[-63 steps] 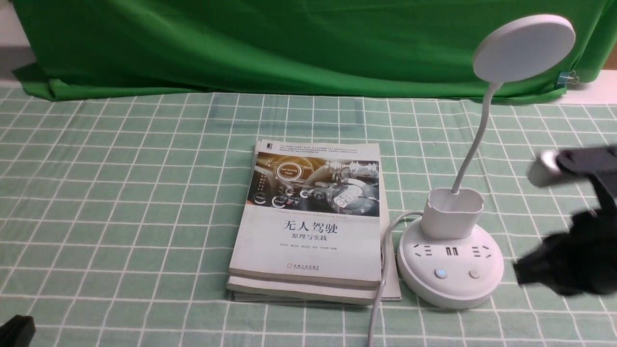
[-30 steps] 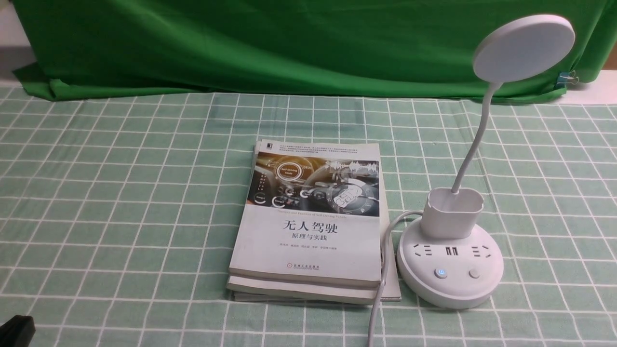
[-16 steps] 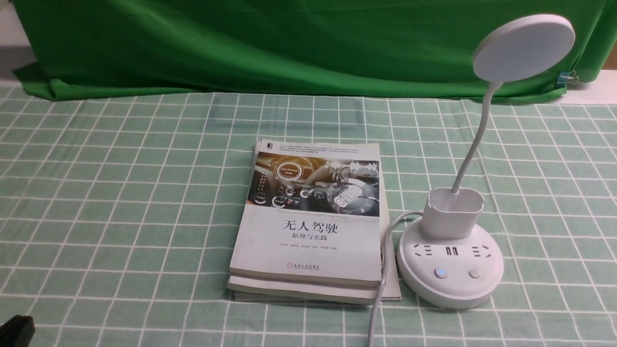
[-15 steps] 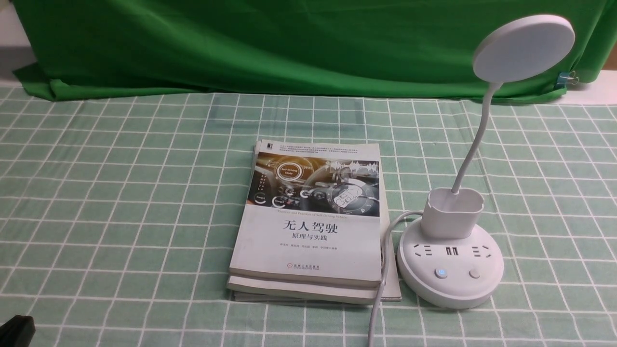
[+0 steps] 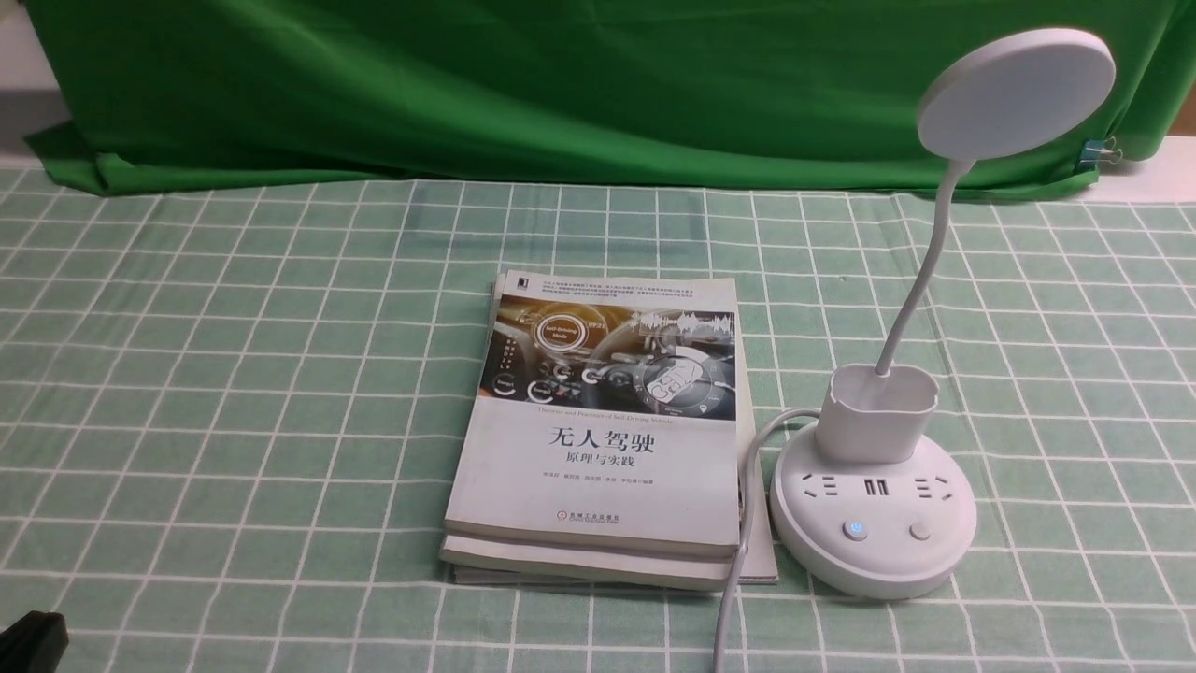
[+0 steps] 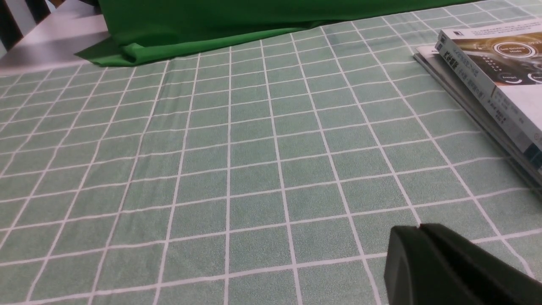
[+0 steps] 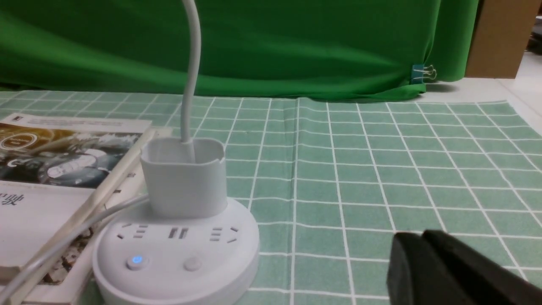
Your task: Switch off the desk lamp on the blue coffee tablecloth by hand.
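The white desk lamp (image 5: 874,523) stands on the pale green grid tablecloth (image 5: 234,374), right of centre, its disc head (image 5: 1017,93) raised on a bent neck. On its base the left button (image 5: 854,530) glows blue and the right button (image 5: 920,531) is unlit. The right wrist view shows the base (image 7: 175,254) and blue button (image 7: 136,260). My right gripper (image 7: 423,235) is shut and empty, apart from the base on its left side, and out of the front view. My left gripper (image 6: 419,228) is shut and empty over bare cloth; it shows at the front view's near-left corner (image 5: 28,640).
A stack of books (image 5: 598,430) lies just left of the lamp base, also in the left wrist view (image 6: 487,80). The lamp's white cable (image 5: 738,579) runs toward the near edge. Dark green draped fabric (image 5: 561,84) closes the back, with a binder clip (image 5: 1103,150) at its right end.
About two seconds ago my right arm hung beside the lamp's right side in the front view; it has since left that view. Lamp, books and left gripper have not moved.
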